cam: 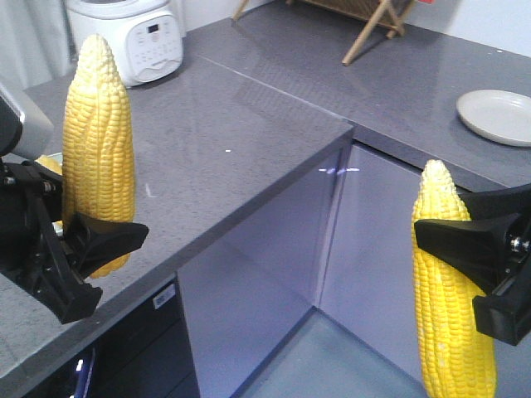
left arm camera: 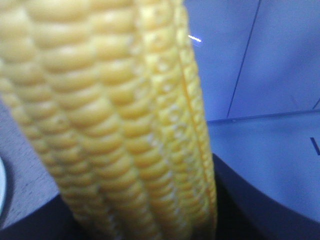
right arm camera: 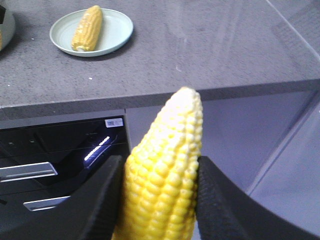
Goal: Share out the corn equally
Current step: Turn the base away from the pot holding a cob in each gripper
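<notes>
My left gripper [cam: 104, 236] is shut on a corn cob [cam: 95, 141] held upright over the left counter; this cob [left arm camera: 115, 125] fills the left wrist view. Over the gap in front of the cabinets, my right gripper [cam: 448, 240] is shut on a second upright corn cob [cam: 452, 332]. In the right wrist view its black fingers [right arm camera: 102, 200] press both sides of that cob [right arm camera: 165, 170]. A third cob [right arm camera: 87, 27] lies on a pale green plate [right arm camera: 117, 30] on the counter.
An empty pale plate [cam: 498, 116] sits on the far right counter. A white rice cooker [cam: 137, 37] stands at the back left, with a wooden rack [cam: 365, 25] to its right. The counter corner [cam: 344, 128] juts between the arms. Another plate's edge [right arm camera: 5, 25] shows at far left.
</notes>
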Motion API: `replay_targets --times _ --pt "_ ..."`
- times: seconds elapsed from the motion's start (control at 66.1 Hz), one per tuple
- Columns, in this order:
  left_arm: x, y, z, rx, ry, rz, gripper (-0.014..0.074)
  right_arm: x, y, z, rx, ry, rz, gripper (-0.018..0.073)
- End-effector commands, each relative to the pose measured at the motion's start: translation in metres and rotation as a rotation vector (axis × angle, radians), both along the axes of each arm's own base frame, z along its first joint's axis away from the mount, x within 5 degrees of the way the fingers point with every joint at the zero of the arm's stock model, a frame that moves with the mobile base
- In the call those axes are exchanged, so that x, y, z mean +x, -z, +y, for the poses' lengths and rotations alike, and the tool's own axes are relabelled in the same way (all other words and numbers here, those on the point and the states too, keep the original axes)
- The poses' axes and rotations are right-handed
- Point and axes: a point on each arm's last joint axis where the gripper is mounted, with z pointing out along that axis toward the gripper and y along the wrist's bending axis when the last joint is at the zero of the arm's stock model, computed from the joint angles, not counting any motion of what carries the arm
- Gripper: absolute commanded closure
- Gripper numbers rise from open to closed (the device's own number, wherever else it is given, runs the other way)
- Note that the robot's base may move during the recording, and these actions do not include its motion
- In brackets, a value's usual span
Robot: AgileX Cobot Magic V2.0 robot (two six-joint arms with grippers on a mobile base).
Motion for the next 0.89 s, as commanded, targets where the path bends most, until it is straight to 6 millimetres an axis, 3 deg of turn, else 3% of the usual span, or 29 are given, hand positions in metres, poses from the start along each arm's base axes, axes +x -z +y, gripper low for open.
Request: replay_targets --times 0.0,0.877 --pt "-0.0011 -0.0160 0.0008 -0.064 -0.018 -0.077 0.0305 0.0013 -0.0137 -0.0011 0.045 0.022 -0.079 0.0408" --pt "-0.0011 -0.0160 0.0008 -0.064 -0.018 -0.077 0.0305 0.0013 -0.0137 -0.0011 0.045 0.022 -0.079 0.0408"
